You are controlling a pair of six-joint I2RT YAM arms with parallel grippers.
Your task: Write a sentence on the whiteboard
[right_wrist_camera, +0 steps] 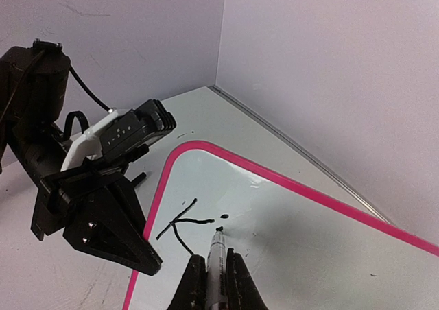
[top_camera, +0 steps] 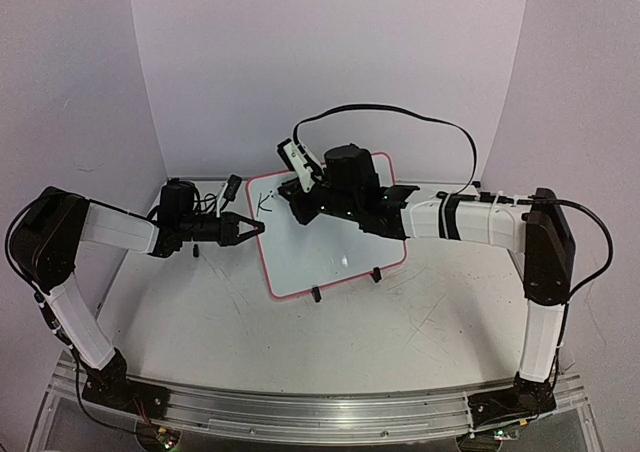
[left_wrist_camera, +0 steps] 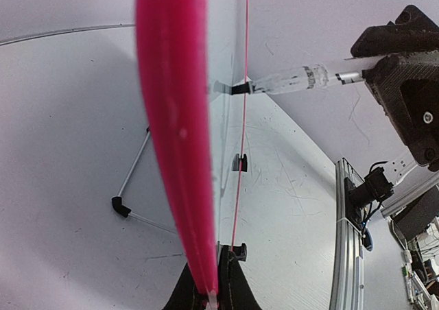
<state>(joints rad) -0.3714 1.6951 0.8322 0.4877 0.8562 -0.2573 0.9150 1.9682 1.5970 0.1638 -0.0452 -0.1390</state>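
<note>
The whiteboard (top_camera: 335, 247) with its pink rim stands propped up at a slant on the table, tilted in the top view. The sentence is only a black letter "K" (right_wrist_camera: 182, 224) and a small dot (right_wrist_camera: 224, 217) near the board's far left corner; it shows faintly in the top view (top_camera: 265, 202). My right gripper (right_wrist_camera: 216, 279) is shut on a marker (right_wrist_camera: 217, 258), its tip touching the board just right of the "K". My left gripper (left_wrist_camera: 214, 286) is shut on the board's pink left edge (left_wrist_camera: 180, 152); it also shows in the top view (top_camera: 256, 228).
Two black clip feet (top_camera: 315, 294) stand at the board's near edge. A thin metal stand leg with a black tip (left_wrist_camera: 121, 207) lies on the table behind the board. The aluminium base rail (top_camera: 320, 412) runs along the near edge. Purple walls enclose the back and sides.
</note>
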